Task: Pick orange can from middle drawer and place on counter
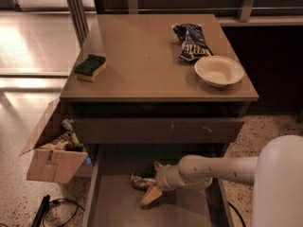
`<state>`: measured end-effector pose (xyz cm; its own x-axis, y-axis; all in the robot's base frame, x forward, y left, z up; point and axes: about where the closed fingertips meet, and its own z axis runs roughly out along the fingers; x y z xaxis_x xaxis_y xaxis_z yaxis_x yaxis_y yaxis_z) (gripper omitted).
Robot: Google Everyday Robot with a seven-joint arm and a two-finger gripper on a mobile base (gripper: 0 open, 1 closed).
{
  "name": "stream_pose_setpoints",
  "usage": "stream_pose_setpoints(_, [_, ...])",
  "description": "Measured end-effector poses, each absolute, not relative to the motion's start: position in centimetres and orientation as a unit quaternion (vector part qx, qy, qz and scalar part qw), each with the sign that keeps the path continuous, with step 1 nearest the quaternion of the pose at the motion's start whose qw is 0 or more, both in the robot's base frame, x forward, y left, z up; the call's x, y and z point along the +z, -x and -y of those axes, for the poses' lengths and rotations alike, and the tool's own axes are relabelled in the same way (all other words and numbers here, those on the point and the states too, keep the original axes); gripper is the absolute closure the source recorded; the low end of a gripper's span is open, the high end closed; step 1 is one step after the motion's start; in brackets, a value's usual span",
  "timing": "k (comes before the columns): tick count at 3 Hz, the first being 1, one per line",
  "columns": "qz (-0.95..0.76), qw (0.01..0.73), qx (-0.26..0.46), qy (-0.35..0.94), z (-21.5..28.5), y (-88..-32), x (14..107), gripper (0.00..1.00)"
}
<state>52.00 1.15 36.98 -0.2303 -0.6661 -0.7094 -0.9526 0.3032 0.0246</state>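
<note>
The orange can [141, 180] lies on its side on the floor of the open middle drawer [118, 207], below the scratched drawer front. My gripper [155, 181] reaches into the drawer from the right at the can's right end. Its two tan fingers are spread, one [158, 167] behind the can and one [151, 195] in front of it. The can rests between them on the drawer floor. The counter [147, 65] is the tan top of the cabinet above.
On the counter are a green-and-yellow sponge [90, 67] at the left, a dark blue chip bag [191, 41] and a white bowl [218, 71] at the right. A cardboard box of clutter [54, 150] stands left of the cabinet. Cables [52, 209] lie on the floor.
</note>
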Motion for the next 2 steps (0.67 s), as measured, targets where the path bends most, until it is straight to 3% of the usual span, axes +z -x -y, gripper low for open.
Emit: stream_pose_setpoints(2, [-0.748, 0.302, 0.236, 0.541, -1.13, -51.96, 36.84, 0.41])
